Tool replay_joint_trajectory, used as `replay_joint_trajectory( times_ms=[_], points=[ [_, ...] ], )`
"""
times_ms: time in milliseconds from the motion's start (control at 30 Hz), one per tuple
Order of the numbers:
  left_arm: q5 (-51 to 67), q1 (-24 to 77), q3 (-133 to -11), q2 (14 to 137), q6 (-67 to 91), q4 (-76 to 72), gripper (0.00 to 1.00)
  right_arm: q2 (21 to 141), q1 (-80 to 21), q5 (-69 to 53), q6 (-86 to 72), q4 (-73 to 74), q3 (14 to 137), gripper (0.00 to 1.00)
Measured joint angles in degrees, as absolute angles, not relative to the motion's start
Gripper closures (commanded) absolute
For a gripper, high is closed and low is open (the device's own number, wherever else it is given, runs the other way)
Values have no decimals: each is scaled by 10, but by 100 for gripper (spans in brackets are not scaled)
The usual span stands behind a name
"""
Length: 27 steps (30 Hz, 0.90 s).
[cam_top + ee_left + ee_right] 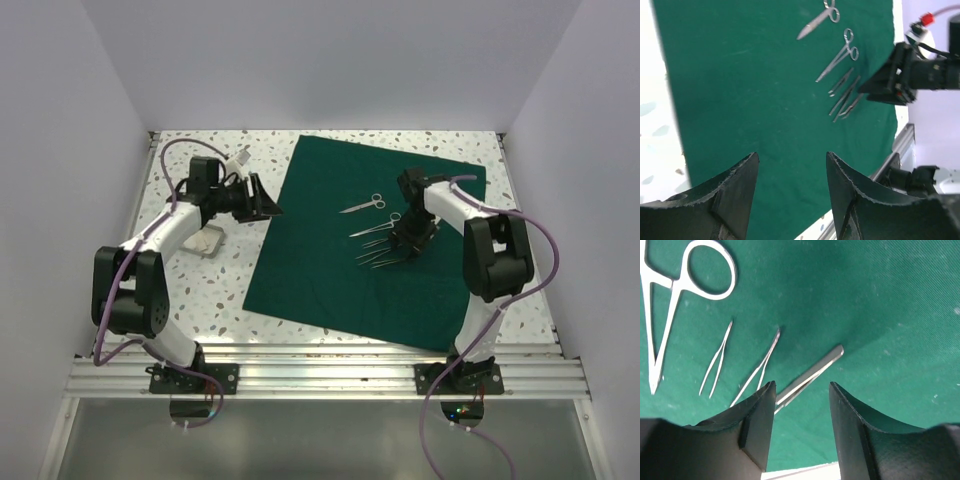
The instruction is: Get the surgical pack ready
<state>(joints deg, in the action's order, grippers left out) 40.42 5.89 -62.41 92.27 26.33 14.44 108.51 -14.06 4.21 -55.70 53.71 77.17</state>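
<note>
1. A dark green cloth [320, 270] is lying spread flat across the middle of the speckled table [190, 300] in the top view.
2. The steel tools are lying on the cloth, right of centre. A pair of scissors [363, 205] is uppermost and a second ring-handled tool [377, 226] is just below it. A cluster of thin forceps [378, 258] is lowest.
3. The right gripper [410, 243] is hanging low over the cloth at the right end of that cluster, pointing down at it.
4. In the right wrist view its fingers [757, 425] are standing apart at the bottom of the frame, clamping nothing.
5. One flat pair of forceps [815, 371] is lying on the cloth. It is running from the gap between the fingers up towards the centre of the frame. Its lower end is passing right beside the left-hand finger, and whether the two are touching cannot be told.
6. Two finer pairs are lying to its left, and a handle ring of the second tool is showing at the upper left.
7. The left gripper [262, 203] is hovering at the cloth's left edge, left of centre in the top view and well apart from the tools.
8. In the left wrist view its fingers are standing apart, with green cloth and a strip of the speckled table showing between them.
9. A small metal tray [214, 252] holding white gauze [205, 240] is sitting on the bare table at the left, off the cloth and just beside the left arm.
</note>
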Motion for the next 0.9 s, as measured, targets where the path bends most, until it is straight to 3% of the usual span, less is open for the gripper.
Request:
replay_joint_trajectory(
  times_ms=[267, 333, 500, 633, 667, 900],
  points=[
    [428, 69, -642, 929, 258, 145, 39, 1095, -141, 50, -577, 527, 767, 56],
    [431, 69, -646, 934, 258, 146, 40, 1095, -141, 50, -580, 526, 759, 64],
    [432, 70, -654, 945, 257, 152, 37, 1095, -141, 51, -588, 521, 747, 71],
    [432, 82, -667, 948, 253, 161, 32, 1095, -141, 53, -592, 514, 742, 89],
    [432, 86, -670, 948, 253, 161, 32, 1095, -141, 54, -593, 514, 741, 100],
    [463, 129, -690, 956, 269, 137, 26, 1042, -141, 49, -559, 541, 743, 100]
  ],
)
